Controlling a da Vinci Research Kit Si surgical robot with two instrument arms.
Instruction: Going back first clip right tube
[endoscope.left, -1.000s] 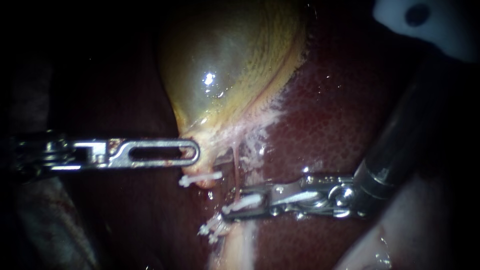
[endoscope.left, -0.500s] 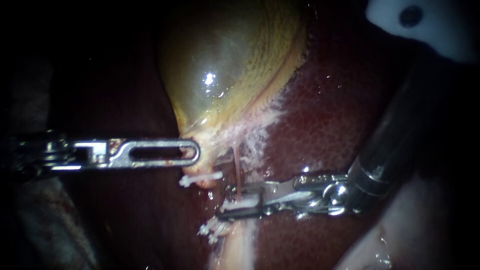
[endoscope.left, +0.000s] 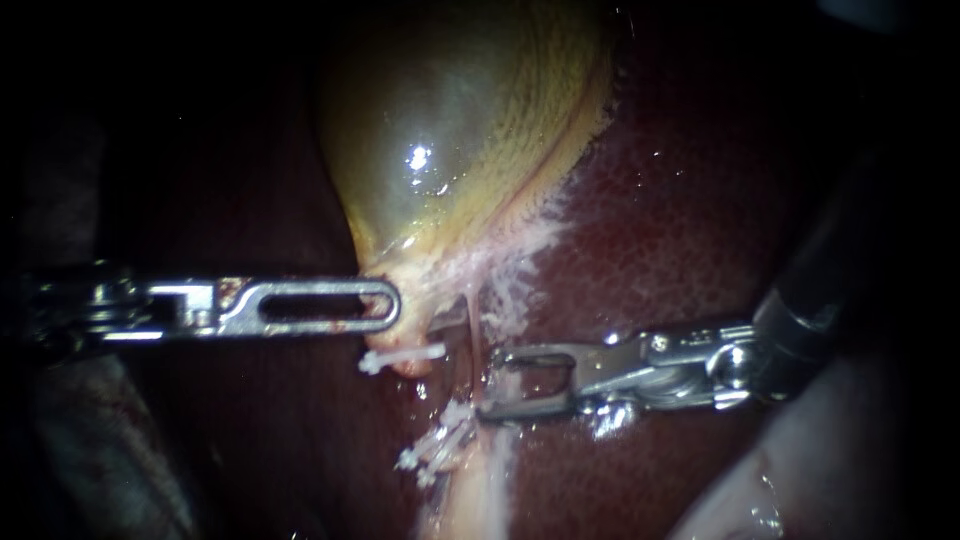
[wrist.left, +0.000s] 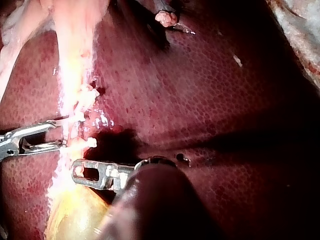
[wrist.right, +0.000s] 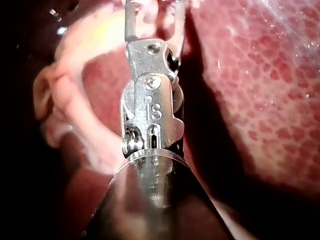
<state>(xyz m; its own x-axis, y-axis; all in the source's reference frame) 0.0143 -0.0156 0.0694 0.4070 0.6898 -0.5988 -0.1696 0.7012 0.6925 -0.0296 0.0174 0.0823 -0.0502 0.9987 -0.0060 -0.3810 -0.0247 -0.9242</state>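
My right instrument (endoscope.left: 490, 384): jaws open to a moderate gap, empty, gripping nothing; the right wrist view shows the same gap between the two jaws; the right tube (endoscope.left: 472, 325), thin and reddish, runs down from the neck of the gallbladder (endoscope.left: 450, 130) and passes just ahead of my jaw tips, not between them; its clip (endoscope.left: 453, 420), white, sits on the tube just off my lower jaw tip, on the side away from the gallbladder; near it, contact not discernible; more white clip ends (endoscope.left: 418, 462) bunch just beyond that; a separate white clip (endoscope.left: 400, 357) lies across the pale stub (endoscope.left: 415, 370) under the gallbladder neck, beside the tube and well clear of my jaws; my left instrument (endoscope.left: 388, 305) comes in level, jaws closed on the gallbladder neck; liver (endoscope.left: 680, 230), dark red, lies behind all of it.
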